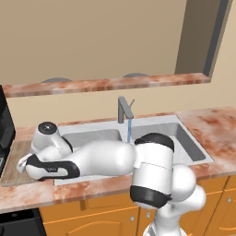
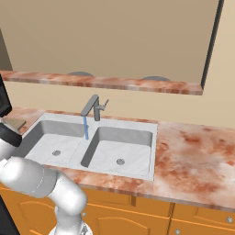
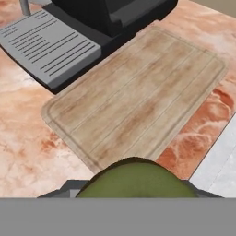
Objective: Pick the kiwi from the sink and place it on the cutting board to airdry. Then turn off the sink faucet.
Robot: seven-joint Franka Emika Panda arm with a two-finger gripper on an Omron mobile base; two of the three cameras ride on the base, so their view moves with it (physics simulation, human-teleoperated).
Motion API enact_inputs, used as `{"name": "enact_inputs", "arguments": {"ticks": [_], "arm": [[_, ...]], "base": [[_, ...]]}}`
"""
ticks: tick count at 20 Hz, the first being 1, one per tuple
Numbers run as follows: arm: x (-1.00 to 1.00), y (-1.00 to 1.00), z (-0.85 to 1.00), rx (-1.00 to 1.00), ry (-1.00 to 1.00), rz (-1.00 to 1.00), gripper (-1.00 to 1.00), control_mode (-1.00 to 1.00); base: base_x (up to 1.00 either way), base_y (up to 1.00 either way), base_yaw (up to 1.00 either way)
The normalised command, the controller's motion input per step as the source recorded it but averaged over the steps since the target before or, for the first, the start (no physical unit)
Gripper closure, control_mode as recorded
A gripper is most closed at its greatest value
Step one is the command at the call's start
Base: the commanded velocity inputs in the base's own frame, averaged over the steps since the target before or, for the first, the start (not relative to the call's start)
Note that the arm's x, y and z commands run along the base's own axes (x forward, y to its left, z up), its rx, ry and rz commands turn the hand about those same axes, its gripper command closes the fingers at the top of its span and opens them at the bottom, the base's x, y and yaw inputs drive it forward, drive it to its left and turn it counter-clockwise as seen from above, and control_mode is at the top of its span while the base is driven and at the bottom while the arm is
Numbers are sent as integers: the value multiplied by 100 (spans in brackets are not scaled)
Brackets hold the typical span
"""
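While our end effector [image 3: 133, 196] grips the kiwi [image 3: 134, 179] above the cutting board [image 3: 138, 97], placing remains, and the sink faucet [image 2: 93, 108] runs.

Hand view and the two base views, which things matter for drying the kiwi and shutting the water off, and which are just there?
Job:
kiwi, held in the gripper
cutting board, bare
sink
sink faucet, water running

Bystanders:
dark appliance with grey slotted tray, touching the board's far edge
marble counter
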Motion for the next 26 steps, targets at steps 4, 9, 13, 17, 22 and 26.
{"name": "enact_inputs", "arguments": {"ticks": [4, 9, 13, 17, 22, 26], "arm": [[7, 8, -17, -1, 6, -1, 100, -100], [9, 14, -17, -2, 5, -2, 100, -100], [10, 15, -13, -3, 4, -2, 100, -100], [12, 15, -11, -2, 5, -2, 100, -100], [12, 10, -14, -2, 5, -2, 100, -100], [10, 3, -15, -1, 5, -2, 100, -100]], "base": [[0, 0, 0], [0, 0, 0], [0, 0, 0], [0, 0, 0], [0, 0, 0], [0, 0, 0]]}}
